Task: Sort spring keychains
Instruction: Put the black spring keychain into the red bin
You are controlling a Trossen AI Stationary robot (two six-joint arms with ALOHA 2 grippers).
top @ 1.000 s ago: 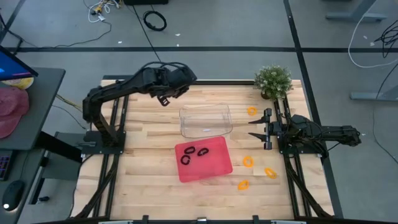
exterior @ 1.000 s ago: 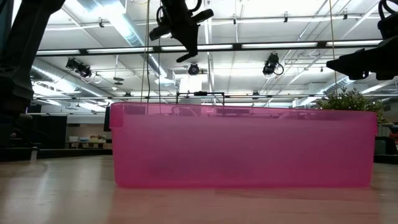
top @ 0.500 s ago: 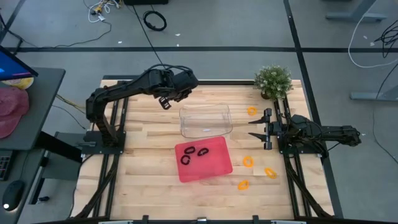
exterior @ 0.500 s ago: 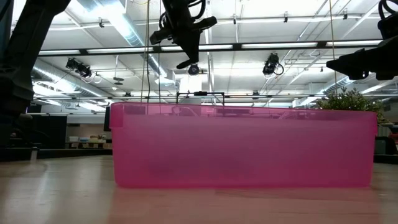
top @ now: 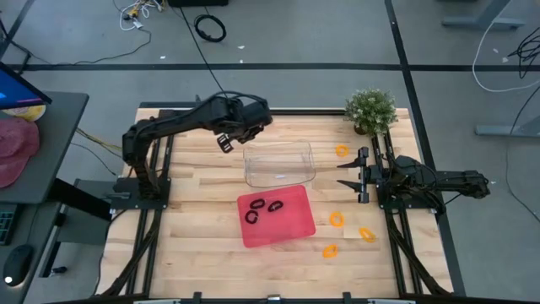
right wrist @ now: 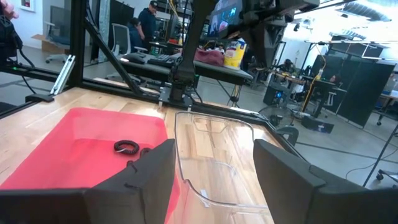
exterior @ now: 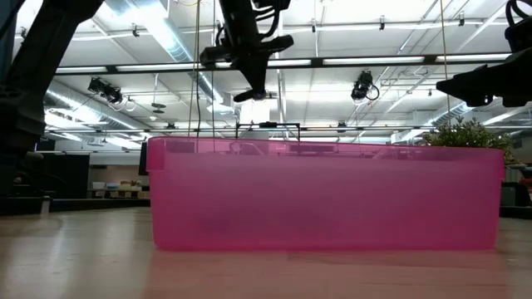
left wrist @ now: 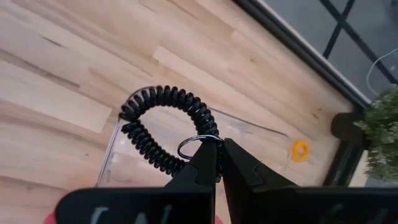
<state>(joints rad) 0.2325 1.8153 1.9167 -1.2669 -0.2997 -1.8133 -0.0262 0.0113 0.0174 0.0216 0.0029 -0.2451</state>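
Left gripper has drifted further toward the clear bin over the last second and now sits just off its far-left corner, lifted above the table, as the low view shows it high over the red tray. Its fingers are pinched on the metal ring of a black spring keychain, whose coil dangles over the clear bin's edge in the left wrist view. Judgement: this is carry-to-drop, but the red tray already holds the other black coils, so heading for the clear bin looks odd; the sort rule can't be confirmed from here. Counts, high view: black keychains in the red tray near the clear bin: three, plus the one held, making four. Orange keychains: one just right of the clear bin near the potted plant, three more on bare table further right and nearer the front than the clear bin; four in total, none binned. Clear bin itself looks empty. Right gripper is parked right of the clear bin with fingers spread apart, holding nothing. One plant, one tray, one bin.
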